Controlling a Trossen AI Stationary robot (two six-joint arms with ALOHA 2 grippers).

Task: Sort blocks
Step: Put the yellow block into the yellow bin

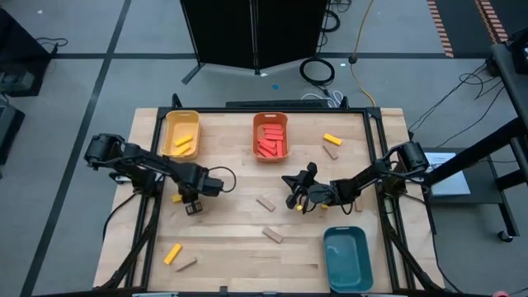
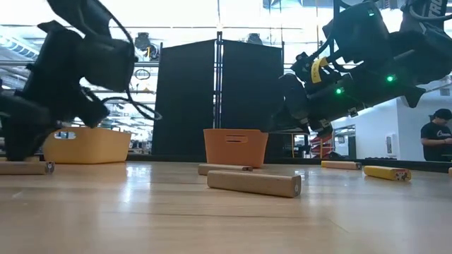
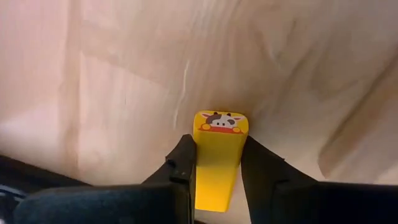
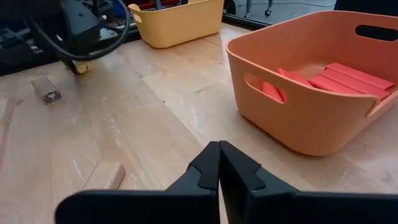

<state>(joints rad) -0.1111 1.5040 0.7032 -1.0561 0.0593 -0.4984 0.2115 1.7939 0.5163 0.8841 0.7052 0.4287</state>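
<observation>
The left gripper (image 3: 217, 171) was down at the table, on the left side, with its two dark fingers (image 3: 183, 168) closed around a yellow block (image 3: 217, 158). The block had a little cow picture at one end. It was held tipped up, between the fingers. In the high view, this gripper (image 1: 191, 200) sat just below the yellow bin (image 1: 169, 124), which had more yellow blocks (image 1: 183, 142) in it.

The right gripper (image 4: 219, 163) was squeezed all the way shut and held nothing. It hung over the middle of the table (image 1: 299, 196), a little below the orange bin (image 1: 256, 124). That bin held a stack of red blocks (image 1: 271, 142).

Other blocks lay loose on the table. A tan block (image 1: 265, 204) was near the middle, and another tan block (image 1: 273, 235) was lower down. One yellow block (image 1: 332, 139) and a tan one (image 1: 331, 152) lay to the right of the orange bin. Another yellow block (image 1: 172, 253) and a tan block (image 1: 186, 264) sat near the table's bottom left corner. A teal bin (image 1: 326, 239) stood at the bottom right.
</observation>
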